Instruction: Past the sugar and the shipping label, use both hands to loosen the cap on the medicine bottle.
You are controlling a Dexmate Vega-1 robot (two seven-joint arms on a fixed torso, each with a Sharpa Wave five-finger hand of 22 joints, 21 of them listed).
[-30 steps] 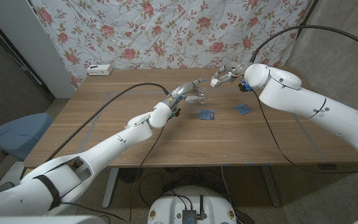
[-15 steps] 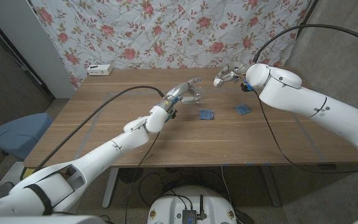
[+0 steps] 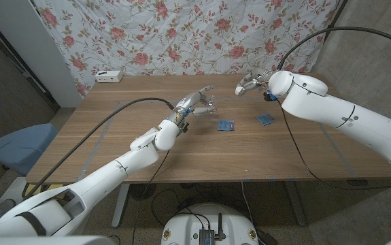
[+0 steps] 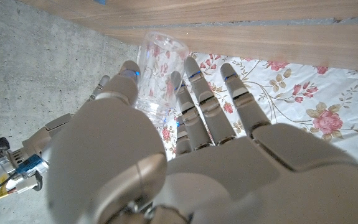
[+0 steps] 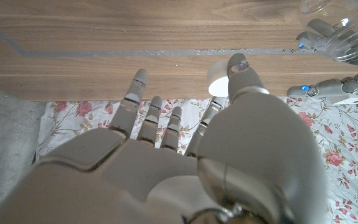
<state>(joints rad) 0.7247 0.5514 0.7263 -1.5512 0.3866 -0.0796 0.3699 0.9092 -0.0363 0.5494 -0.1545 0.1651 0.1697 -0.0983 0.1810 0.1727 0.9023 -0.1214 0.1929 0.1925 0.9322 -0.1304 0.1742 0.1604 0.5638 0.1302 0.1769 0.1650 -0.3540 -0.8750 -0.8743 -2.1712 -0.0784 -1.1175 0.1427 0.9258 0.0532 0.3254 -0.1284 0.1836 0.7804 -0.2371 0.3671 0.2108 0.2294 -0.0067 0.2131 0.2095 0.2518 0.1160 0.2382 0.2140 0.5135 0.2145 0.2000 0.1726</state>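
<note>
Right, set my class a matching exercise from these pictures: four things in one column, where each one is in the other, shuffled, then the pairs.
Things:
1 clear bottle
2 white cap
3 blue packets
4 white box

Places:
A lying on the table, held by nothing
B in the left hand
C at the table's far left corner
D pinched by the right hand

Pairs: 1-B, 2-D, 3-A, 4-C
</note>
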